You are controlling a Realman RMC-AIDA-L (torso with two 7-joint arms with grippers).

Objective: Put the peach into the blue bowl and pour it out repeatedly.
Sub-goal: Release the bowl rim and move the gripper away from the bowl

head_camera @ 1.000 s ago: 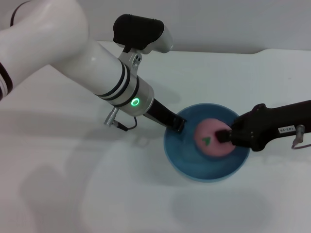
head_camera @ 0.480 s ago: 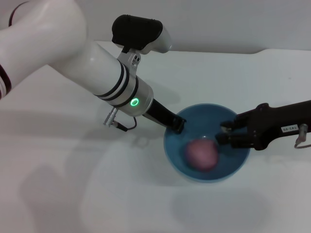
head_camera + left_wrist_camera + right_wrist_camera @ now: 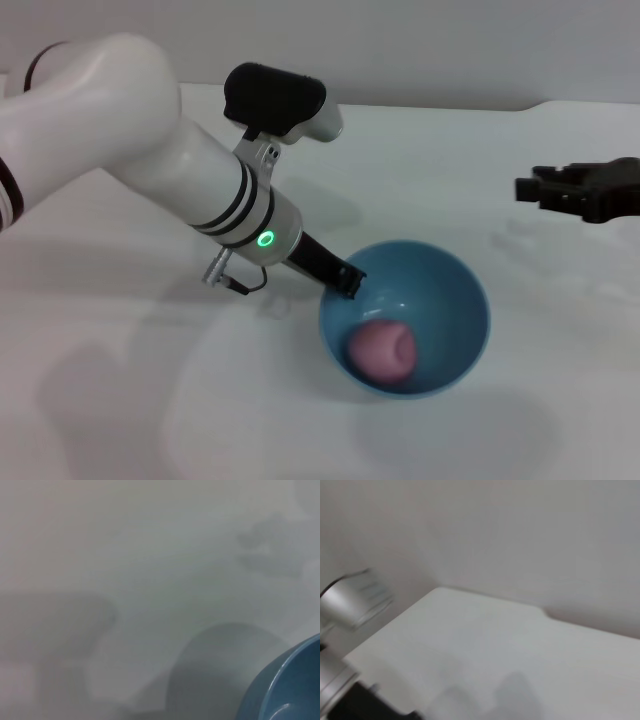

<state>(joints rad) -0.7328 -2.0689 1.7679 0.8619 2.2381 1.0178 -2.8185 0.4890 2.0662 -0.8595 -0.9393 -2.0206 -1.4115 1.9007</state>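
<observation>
The blue bowl (image 3: 452, 292) is at centre right in the head view, with the pink peach (image 3: 382, 350) lying at its bottom. My left gripper (image 3: 347, 283) is shut at the bowl's far-left rim. The bowl's rim also shows in the left wrist view (image 3: 287, 680). My right gripper (image 3: 522, 188) is open and empty, off to the far right, above and well clear of the bowl.
The white table (image 3: 150, 400) spreads all round the bowl, and its far edge meets a pale wall. The right wrist view shows the table top (image 3: 520, 645) and part of my left arm (image 3: 350, 602).
My right gripper let the peach drop into the bowl, then pulled up and away to the right. The left gripper shifted the bowl slightly to the left and towards me.
</observation>
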